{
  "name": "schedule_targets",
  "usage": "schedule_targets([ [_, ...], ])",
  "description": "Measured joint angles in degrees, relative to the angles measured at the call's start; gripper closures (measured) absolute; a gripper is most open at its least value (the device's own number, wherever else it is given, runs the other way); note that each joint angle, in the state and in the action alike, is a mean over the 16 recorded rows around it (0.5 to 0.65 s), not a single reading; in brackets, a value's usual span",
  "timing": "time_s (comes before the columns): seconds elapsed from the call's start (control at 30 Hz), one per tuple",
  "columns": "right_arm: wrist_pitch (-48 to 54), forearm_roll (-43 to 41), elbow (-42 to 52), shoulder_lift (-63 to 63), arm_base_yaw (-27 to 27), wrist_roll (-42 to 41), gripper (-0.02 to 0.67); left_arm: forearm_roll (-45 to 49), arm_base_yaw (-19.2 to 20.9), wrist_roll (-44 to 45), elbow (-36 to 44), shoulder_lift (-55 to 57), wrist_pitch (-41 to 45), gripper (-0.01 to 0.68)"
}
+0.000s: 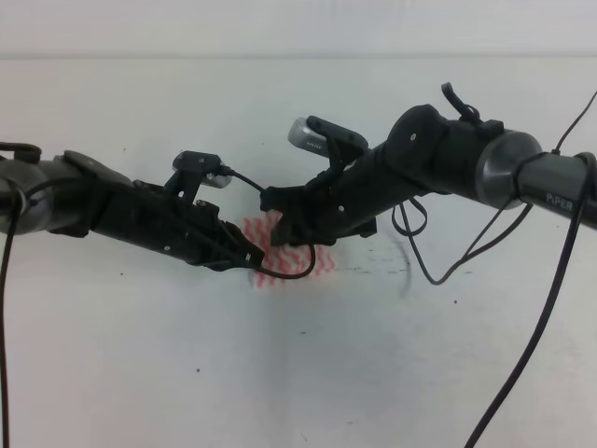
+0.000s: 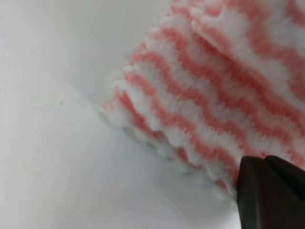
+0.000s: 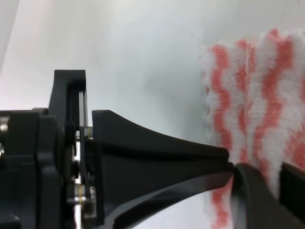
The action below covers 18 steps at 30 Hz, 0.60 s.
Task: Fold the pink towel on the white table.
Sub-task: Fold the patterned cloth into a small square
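- In the exterior high view, loose black cables (image 1: pixel 522 355) hung nearest the camera at the right and crossed the front of the white table (image 1: pixel 280 373).
- Behind them, both black arms met over the table's middle and covered most of the pink towel (image 1: pixel 322 264); only a striped strip showed between and below the two wrists.
- A cable loop (image 1: pixel 289 271) from the left arm lay across the visible part of the towel.
- The left gripper (image 1: pixel 250 254) sat at the towel's left edge; the right gripper (image 1: pixel 280 224) sat at its upper part. From this view neither claw's state could be read.
- The left wrist view showed what the overhead view hid: a layered towel edge lying flat on the table, an upper fold overlapping the lower layer, and two dark fingertips (image 2: pixel 269 193) touching the cloth at the lower right. The two fingertips were close together, so the left claw was shut or nearly so.
- The right wrist view showed the right claw's two fingers (image 3: pixel 162 152) drawn together with the striped cloth pinched between their tips.
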Motion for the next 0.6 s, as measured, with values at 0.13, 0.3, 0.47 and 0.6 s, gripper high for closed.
schedule_targets([
  [0.13,0.19,0.91,0.02,0.03,0.00,-0.04,0.508,0.01,0.00,-0.01,0.00,-0.04,0.01,0.675],
  [0.3,0.31,2.21,0.03,0.10,-0.05,-0.77,0.448,0.03,0.00,0.00,-0.01,-0.09,0.00,0.675],
  [0.47,0.49,2.42,0.04,0.14,-0.37,-1.70,0.422,-0.02,-0.01,0.00,-0.01,-0.15,0.00,0.675],
  [0.6,1.20,1.40,0.04,0.10,-0.97,-2.42,0.424,-0.40,-0.01,0.01,-0.01,-0.19,0.04,0.675],
])
